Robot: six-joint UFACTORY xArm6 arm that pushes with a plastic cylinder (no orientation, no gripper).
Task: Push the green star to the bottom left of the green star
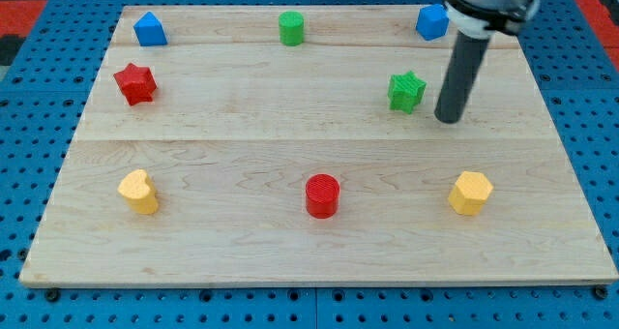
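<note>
Nearest, the red cylinder (322,195) sits well below. Farther up, the green star (406,91) lies right of centre, squat, no clear long axis or heading. My tip (447,120), a bare rod without fingers, stands just right; better to start slightly higher, driving down-left.

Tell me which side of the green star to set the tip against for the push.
Against the green star's upper-right points, probably. My tip stands apart at the star's right, slightly lower, so it should first move toward the view's top, then drive diagonally toward the bottom left.
</note>
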